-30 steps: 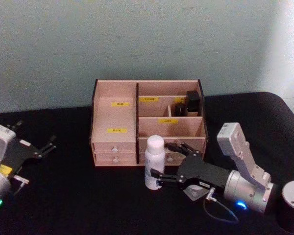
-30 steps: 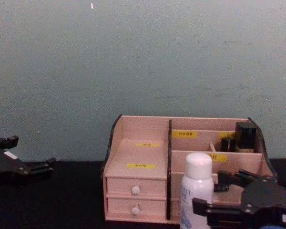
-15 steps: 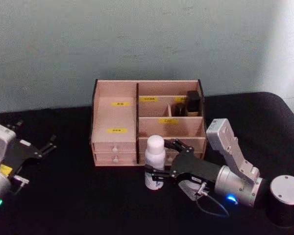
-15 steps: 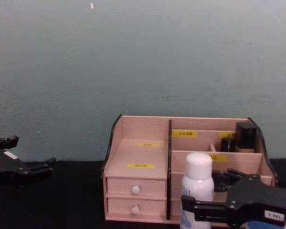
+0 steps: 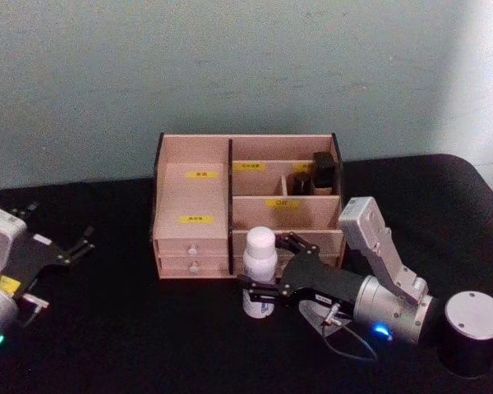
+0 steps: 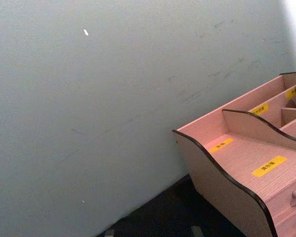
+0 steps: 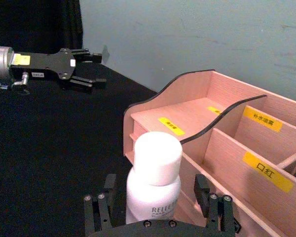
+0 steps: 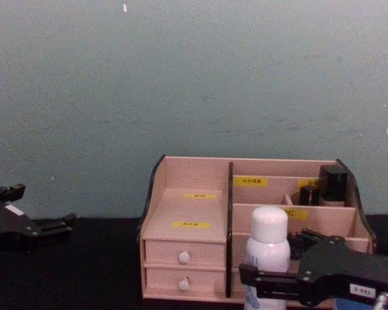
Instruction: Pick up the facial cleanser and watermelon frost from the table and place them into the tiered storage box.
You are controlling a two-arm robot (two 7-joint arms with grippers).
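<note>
The facial cleanser (image 5: pixel 259 271) is a white bottle with a rounded cap, standing upright on the black table just in front of the tiered storage box (image 5: pixel 193 197). My right gripper (image 5: pixel 263 261) is open and straddles the bottle's lower body. In the right wrist view a finger shows on each side of the bottle (image 7: pixel 155 177), with a small gap between each finger and the bottle. The chest view shows the bottle (image 8: pixel 266 255) with the right gripper (image 8: pixel 271 258) around it. My left gripper (image 5: pixel 56 226) rests open at the far left, holding nothing. The watermelon frost is mostly hidden beneath my right gripper.
Small black bottles (image 5: pixel 323 174) stand in the box's back right compartment. The box (image 8: pixel 187 213) backs onto a pale green wall. A thin cable (image 5: pixel 353 349) loops on the black tabletop under my right wrist. Open tabletop lies between the left gripper and the box.
My right arm has slid left, bringing its open fingers further around the bottle. The bottle stays in place and the left arm has not moved.
</note>
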